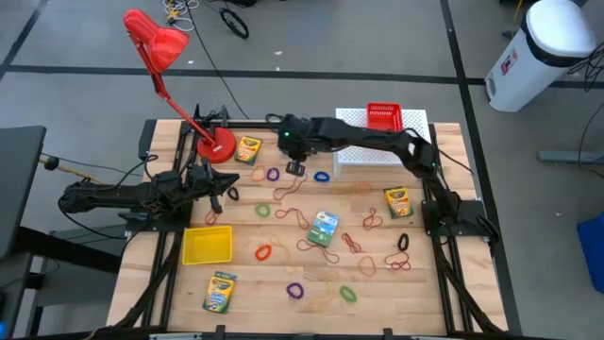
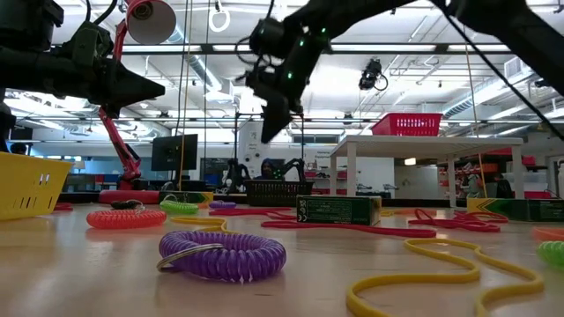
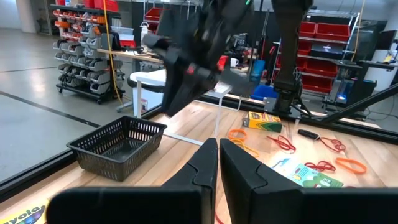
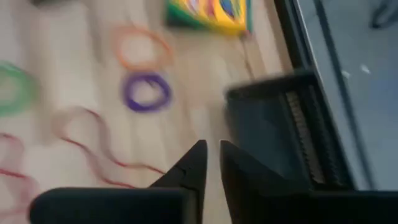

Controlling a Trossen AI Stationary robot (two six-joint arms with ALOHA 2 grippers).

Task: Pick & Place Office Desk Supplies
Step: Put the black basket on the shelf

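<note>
Two grippers are over the table, and the right gripper (image 1: 294, 168) is the one at work: its arm reaches across the far side and the fingers (image 4: 193, 167) hang above the wood with only a narrow gap between them, holding nothing that can be seen. Just beside it, toward the table's far edge, sits the black mesh basket (image 4: 283, 134), empty in the right wrist view. Close under the fingertips lie a purple rubber-band loop (image 4: 147, 92) and an orange loop (image 4: 141, 46), with a yellow-green crayon box (image 1: 247, 149) a little past them, next to the round base of the red desk lamp (image 1: 217, 145). Farther out toward the middle of the table, red, orange, yellow and green loops are scattered around a green-and-blue box (image 1: 324, 228). Another crayon box (image 1: 397, 202) lies toward the right arm's base, and a red mesh basket (image 1: 383, 116) stands on a white stand (image 1: 368, 151) behind that arm. The left gripper (image 1: 232, 190) waits on the other side of the lamp base, raised off the table, its fingers (image 3: 202, 165) pressed almost together and empty. Nearer the front edge from it sit the yellow mesh basket (image 1: 207, 245) and a third crayon box (image 1: 220, 291).
</note>
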